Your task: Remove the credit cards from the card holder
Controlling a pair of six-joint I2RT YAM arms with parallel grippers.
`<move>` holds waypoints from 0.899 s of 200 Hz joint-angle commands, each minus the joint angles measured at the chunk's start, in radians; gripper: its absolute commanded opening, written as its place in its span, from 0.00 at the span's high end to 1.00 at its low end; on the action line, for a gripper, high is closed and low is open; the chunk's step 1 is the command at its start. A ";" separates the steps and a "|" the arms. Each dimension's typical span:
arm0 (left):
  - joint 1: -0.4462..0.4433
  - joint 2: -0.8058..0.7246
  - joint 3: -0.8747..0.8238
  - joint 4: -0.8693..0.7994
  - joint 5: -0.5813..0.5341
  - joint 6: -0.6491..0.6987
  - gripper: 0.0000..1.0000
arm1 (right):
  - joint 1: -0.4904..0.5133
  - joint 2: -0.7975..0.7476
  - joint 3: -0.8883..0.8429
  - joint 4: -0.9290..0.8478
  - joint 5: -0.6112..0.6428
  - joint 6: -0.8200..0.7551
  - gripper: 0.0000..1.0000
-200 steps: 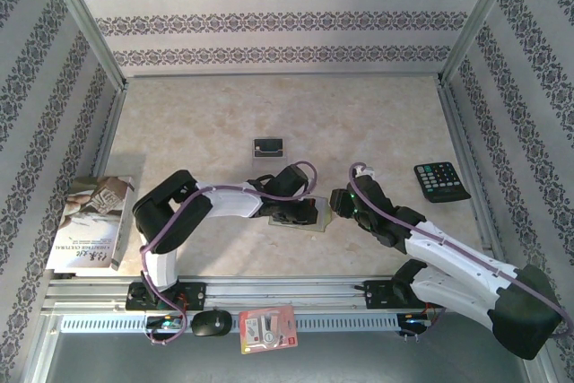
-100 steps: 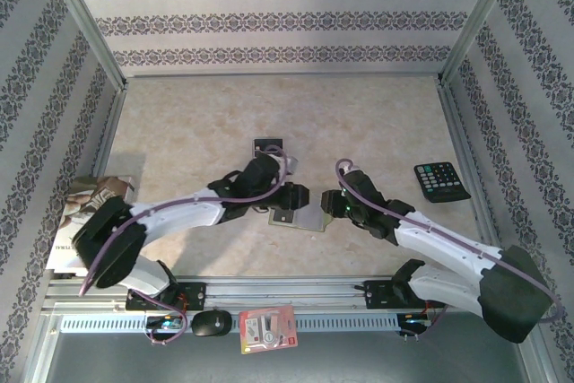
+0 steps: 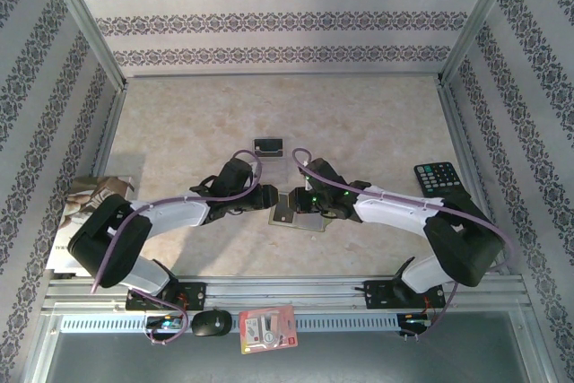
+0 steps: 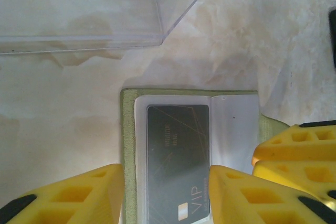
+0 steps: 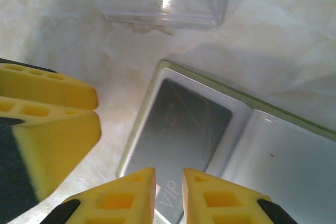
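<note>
The olive-green card holder (image 3: pixel 292 220) lies open on the table between my two grippers. A blackish credit card (image 4: pixel 176 150) marked VIP sits in its pale left pocket (image 5: pixel 184 124). The right pocket (image 4: pixel 236 129) looks pale and I cannot tell whether it holds a card. My left gripper (image 4: pixel 165 195) is open, one yellow finger on each long side of the card, and holds nothing. My right gripper (image 5: pixel 169 192) hovers over the card's VIP end with a narrow gap between its fingers. In the top view the left gripper (image 3: pixel 267 200) and right gripper (image 3: pixel 307 204) meet over the holder.
A clear plastic box (image 4: pixel 105 9) stands just beyond the holder, with something dark in it (image 3: pixel 268 147). A black calculator (image 3: pixel 441 180) lies at the right and a book (image 3: pixel 90 221) at the left. A red-and-white packet (image 3: pixel 267 329) and a black mouse (image 3: pixel 213 322) rest on the front rail.
My left gripper went from shut to open and now straddles the card. My right gripper moved left over the holder and its fingers narrowed.
</note>
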State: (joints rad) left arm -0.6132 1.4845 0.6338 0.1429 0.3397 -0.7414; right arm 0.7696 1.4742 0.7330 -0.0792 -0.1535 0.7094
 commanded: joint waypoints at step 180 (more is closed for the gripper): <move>-0.067 0.004 -0.026 0.027 -0.049 0.084 0.57 | -0.043 -0.023 0.065 -0.118 0.018 -0.034 0.68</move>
State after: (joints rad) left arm -0.6731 1.4796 0.5774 0.1875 0.3271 -0.7277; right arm 0.7052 1.4738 0.8040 -0.2577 -0.0959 0.5995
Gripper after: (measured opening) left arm 0.443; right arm 0.327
